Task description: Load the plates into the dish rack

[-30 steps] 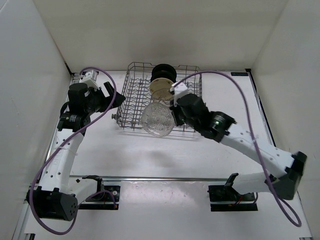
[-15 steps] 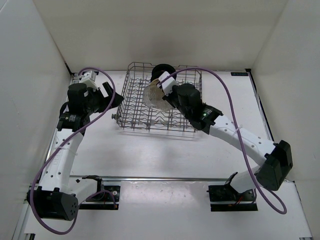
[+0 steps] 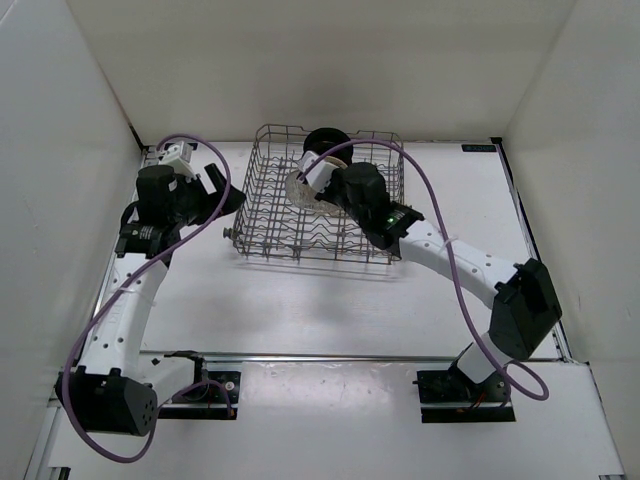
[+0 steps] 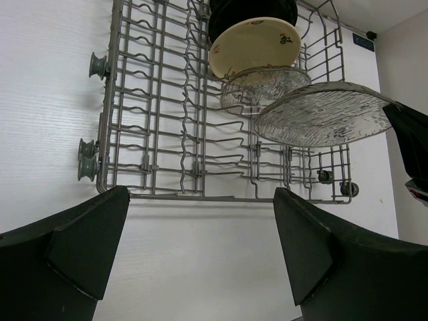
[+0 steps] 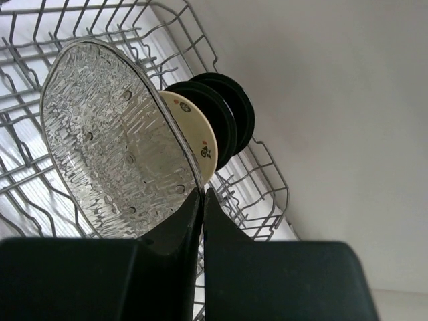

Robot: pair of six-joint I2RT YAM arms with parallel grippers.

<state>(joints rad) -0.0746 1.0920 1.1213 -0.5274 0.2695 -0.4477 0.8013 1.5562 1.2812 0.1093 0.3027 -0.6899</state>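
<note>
The grey wire dish rack (image 3: 268, 212) stands at the back of the table. At its far end stand two black plates (image 4: 254, 10), a cream spotted plate (image 4: 251, 43) and a clear plate (image 4: 264, 87), all on edge. My right gripper (image 3: 322, 188) is shut on the rim of a second clear plate (image 5: 114, 147), holding it over the rack just in front of that row. In the right wrist view its fingertips (image 5: 194, 204) pinch the plate's lower edge. My left gripper (image 4: 200, 194) hangs open and holds nothing, over the table to the left of the rack.
White walls close in the table at the back and on both sides. Purple cables (image 3: 455, 170) loop from both arms, the right one arching over the rack's right end. The rack's wheels (image 4: 87, 160) stick out on its left side.
My right arm has carried the clear plate from the rack's front edge back over the rack, toward the standing plates. The left arm has stayed put, open.
</note>
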